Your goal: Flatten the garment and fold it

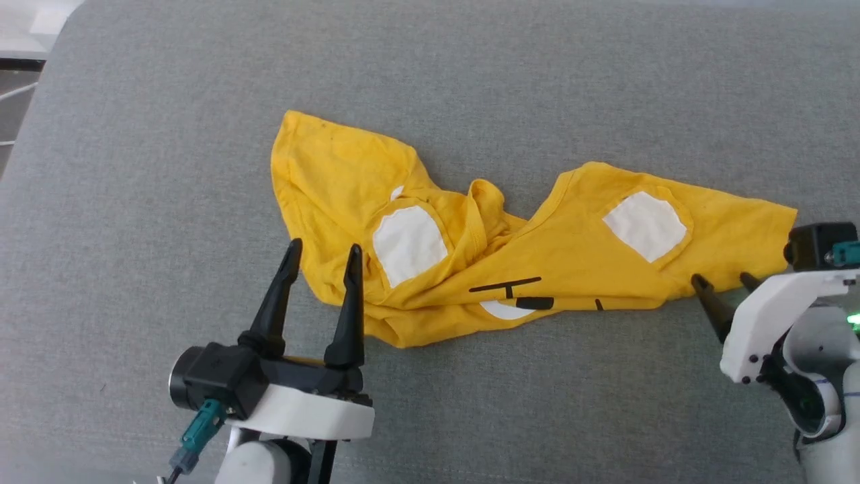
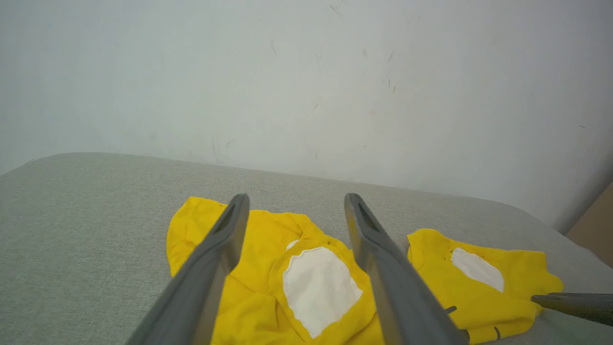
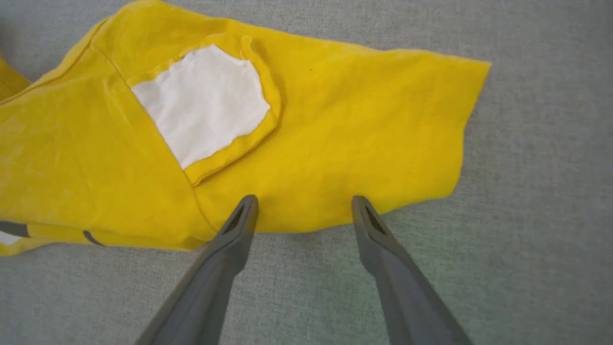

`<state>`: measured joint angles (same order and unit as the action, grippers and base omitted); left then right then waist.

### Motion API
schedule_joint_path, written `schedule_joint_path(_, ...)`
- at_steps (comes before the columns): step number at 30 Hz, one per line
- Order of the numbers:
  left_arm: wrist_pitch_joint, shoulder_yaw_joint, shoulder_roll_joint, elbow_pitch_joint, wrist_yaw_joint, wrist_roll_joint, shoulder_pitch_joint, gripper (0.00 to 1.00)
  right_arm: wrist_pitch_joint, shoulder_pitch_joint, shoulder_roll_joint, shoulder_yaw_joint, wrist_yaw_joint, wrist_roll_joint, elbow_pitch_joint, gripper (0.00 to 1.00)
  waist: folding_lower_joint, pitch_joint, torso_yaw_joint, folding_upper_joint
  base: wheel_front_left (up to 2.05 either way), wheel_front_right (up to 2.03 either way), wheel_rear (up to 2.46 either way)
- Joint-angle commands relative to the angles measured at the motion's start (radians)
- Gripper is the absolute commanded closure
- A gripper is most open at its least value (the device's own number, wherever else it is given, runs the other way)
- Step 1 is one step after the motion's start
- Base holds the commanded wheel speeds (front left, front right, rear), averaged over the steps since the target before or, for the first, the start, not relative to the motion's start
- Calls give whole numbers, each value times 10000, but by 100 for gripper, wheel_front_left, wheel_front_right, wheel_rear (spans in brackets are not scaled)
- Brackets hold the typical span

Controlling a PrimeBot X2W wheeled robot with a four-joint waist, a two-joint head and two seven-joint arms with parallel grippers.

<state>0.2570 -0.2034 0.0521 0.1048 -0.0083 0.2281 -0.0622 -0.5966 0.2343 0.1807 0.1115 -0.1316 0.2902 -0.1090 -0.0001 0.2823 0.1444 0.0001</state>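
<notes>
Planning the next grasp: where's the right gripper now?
Head view, lower right: the right gripper sits, jaws open, at the near edge of the garment, below its right-hand white patch.

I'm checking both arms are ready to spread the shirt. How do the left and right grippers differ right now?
The left gripper has its tips over the crumpled left end of the garment; the right gripper has its tips at the near edge of the flatter right end. The left gripper points nearly level along the grey surface; the right gripper points slantwise down at it. Both have jaws open and hold nothing.
</notes>
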Motion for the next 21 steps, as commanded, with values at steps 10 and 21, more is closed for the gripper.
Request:
schedule_joint_path(10, 47, -17, -18, -80, -152, -166, 28, 0, -10, 408, -298, 47, 9, -1179, -1042, 58, 1, -24, 299, -1, 0, 0, 0)
schedule_joint_path(21, 47, 112, -18, -68, -79, -152, 99, 0, 456, 1176, -162, -1320, 9, -887, -466, 100, 1, -199, 24, -1, 0, 0, 0)
